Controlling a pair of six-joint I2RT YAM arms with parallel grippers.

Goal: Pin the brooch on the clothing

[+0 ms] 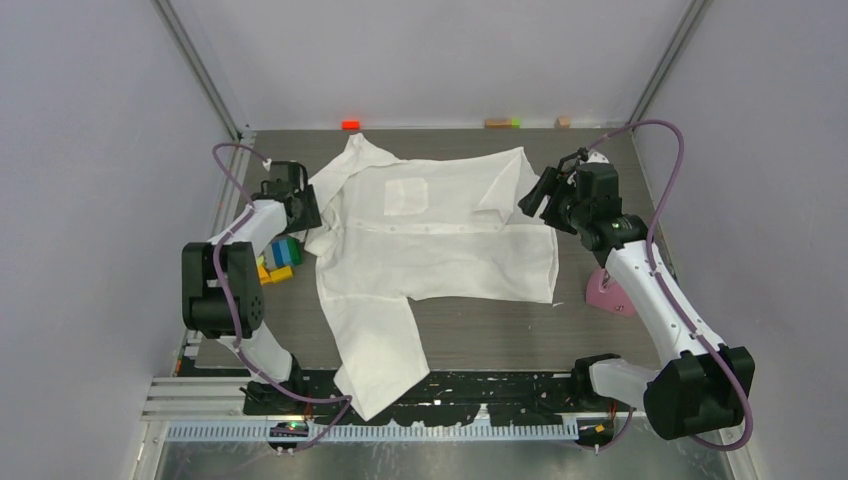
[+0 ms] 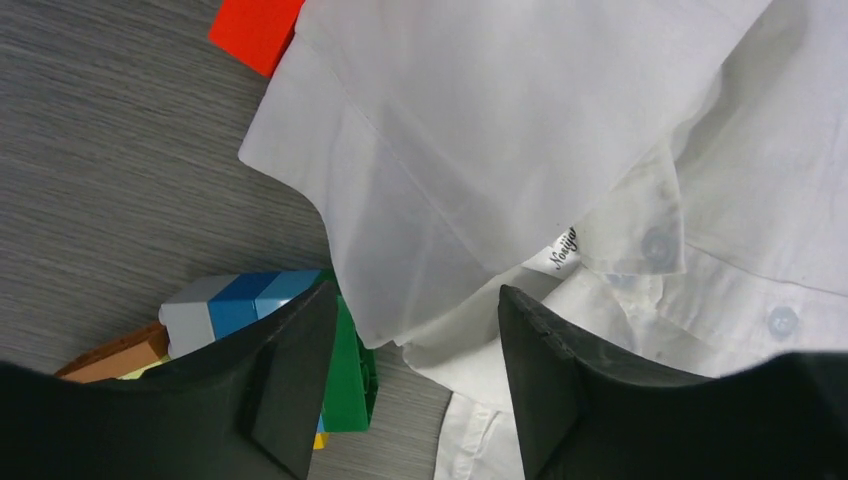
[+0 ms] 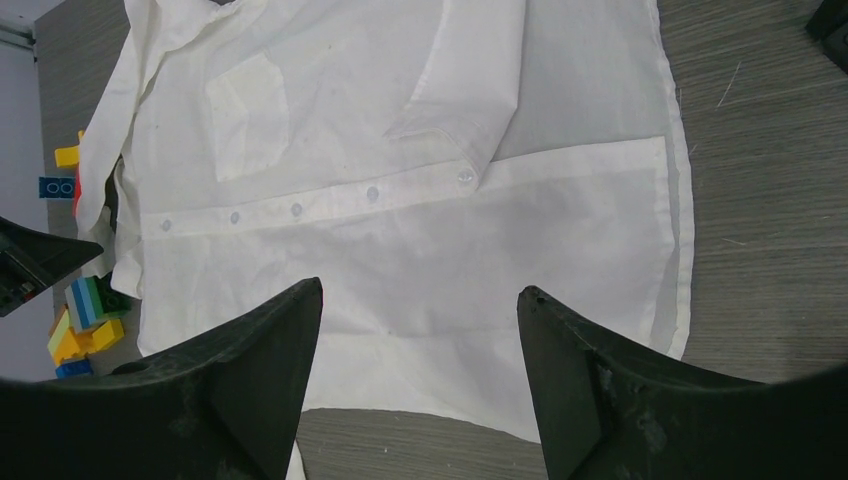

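- Shirt (image 1: 430, 240) lies spread front up on the table (image 1: 500, 340); brooch not identified.
- Left gripper (image 2: 415, 295) over collar (image 2: 470, 150), right gripper (image 3: 420, 288) over lower front; both jaws apart, empty.
- Smooth chest panel before pinning.

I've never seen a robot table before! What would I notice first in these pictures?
The big white shirt comes first: it lies spread across the middle of the table, with one sleeve stretching toward the near edge. Next come the bright toy blocks piled just left of the shirt, and a pink thing beside the right arm.
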